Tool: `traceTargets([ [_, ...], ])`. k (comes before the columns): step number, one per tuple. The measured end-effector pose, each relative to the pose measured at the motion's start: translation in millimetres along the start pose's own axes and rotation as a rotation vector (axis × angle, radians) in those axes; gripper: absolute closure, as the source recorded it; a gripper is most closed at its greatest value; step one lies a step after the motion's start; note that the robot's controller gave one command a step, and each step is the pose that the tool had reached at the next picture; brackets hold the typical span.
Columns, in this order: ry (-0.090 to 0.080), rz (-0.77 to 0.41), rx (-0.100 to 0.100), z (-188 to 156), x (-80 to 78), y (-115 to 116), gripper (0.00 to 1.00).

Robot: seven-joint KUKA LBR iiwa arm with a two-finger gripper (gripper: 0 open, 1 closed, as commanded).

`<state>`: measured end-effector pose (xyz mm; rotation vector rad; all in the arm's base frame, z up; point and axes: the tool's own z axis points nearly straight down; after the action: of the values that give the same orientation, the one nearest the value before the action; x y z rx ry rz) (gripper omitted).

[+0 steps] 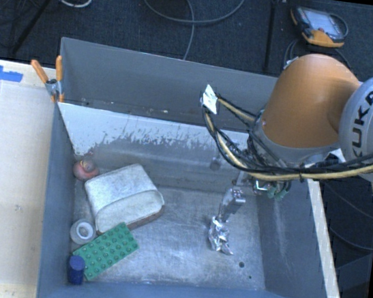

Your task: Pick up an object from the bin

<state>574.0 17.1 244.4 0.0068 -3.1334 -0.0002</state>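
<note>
My gripper (219, 239) hangs from under the arm's orange cover, low over the bare bin floor right of the middle, with nothing under it. The nearest loose thing is a whitish rounded block (123, 196) lying to its left, well apart from it. A green studded plate (109, 250) lies in front of that block, towards the bin's front left corner.
A small grey ring (82, 231) and a blue cap-like piece (76, 269) lie by the green plate at the left wall. A small pink thing (86, 169) sits behind the whitish block. Cables loop from the arm above the bin's back right.
</note>
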Motion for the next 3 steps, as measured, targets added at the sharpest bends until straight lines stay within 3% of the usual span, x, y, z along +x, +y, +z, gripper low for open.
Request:
traceTargets([
  [1, 0.002, -0.179, 0.000, 157.1, 53.9, -35.3, 0.00],
  [2, -0.006, -0.289, 0.000, 172.9, -22.2, -50.1, 0.00],
  [3, -0.014, -0.382, 0.001, 171.8, -40.9, -76.7, 0.00],
])
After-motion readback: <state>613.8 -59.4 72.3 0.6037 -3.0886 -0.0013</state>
